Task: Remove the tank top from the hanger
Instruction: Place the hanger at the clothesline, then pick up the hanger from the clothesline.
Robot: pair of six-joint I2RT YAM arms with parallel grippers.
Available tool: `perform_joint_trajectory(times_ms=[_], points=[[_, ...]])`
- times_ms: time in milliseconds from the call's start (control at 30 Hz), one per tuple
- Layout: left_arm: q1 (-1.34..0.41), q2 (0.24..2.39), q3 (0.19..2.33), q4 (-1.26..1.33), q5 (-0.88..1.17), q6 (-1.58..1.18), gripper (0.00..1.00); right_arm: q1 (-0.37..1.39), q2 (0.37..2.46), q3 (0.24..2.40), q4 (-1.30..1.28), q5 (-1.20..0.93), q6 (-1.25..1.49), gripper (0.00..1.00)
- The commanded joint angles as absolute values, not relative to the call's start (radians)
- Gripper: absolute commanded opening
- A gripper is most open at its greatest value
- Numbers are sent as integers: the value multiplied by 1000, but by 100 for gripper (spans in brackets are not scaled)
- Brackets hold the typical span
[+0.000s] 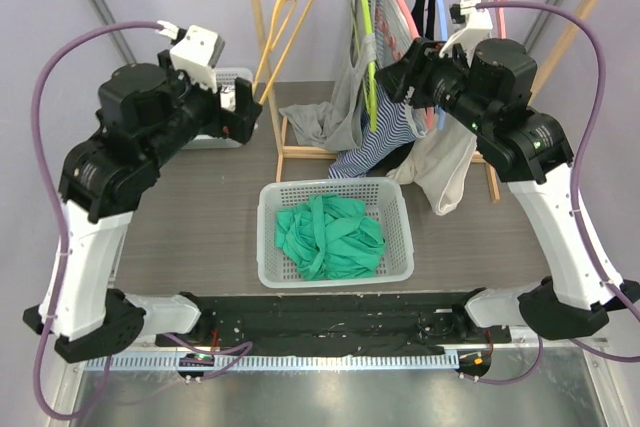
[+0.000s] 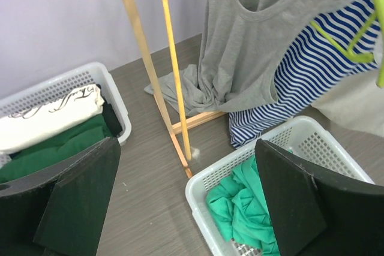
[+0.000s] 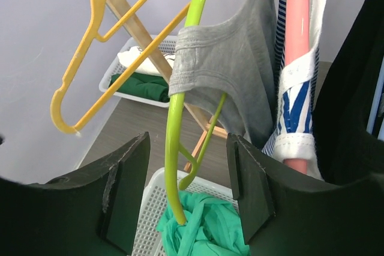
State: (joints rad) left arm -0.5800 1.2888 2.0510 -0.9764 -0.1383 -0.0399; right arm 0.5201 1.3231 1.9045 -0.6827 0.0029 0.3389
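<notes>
A grey tank top (image 1: 345, 97) hangs on a lime-green hanger (image 1: 368, 57) on the wooden rack, its hem bunched on the rack's base. In the right wrist view one grey strap (image 3: 231, 58) is draped over the green hanger's arm (image 3: 177, 148). My right gripper (image 3: 187, 154) is open, with the hanger's lower end between its jaws, untouched; it shows up high by the rack in the top view (image 1: 400, 72). My left gripper (image 2: 186, 175) is open and empty, held above the table left of the rack (image 1: 245, 112). It looks at the tank top (image 2: 240, 58) from a distance.
A white basket (image 1: 265, 237) holding green cloth (image 1: 330, 232) stands in front of the rack. A second basket (image 2: 114, 97) with folded white and green clothes is at the back left. An empty yellow hanger (image 1: 285, 22), a striped shirt (image 1: 385, 137) and a cream garment (image 1: 440, 162) also hang on the rack.
</notes>
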Motion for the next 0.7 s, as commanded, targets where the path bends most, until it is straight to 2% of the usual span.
perform_joint_trajectory(times_ms=[0,133,367,667], points=[[-575,1229,2019,-999,-74,44,100,522,1347,1970,-657,49,337,62],[-568,1210,2011,-1005,-72,51,100,549,1417,2038,-672,86,333,63],[-554,1220,2011,-1005,-63,45,100,716,1604,2290,-782,374,246,63],[-546,1213,1994,-999,-69,46,100,811,1620,2233,-752,684,129,59]])
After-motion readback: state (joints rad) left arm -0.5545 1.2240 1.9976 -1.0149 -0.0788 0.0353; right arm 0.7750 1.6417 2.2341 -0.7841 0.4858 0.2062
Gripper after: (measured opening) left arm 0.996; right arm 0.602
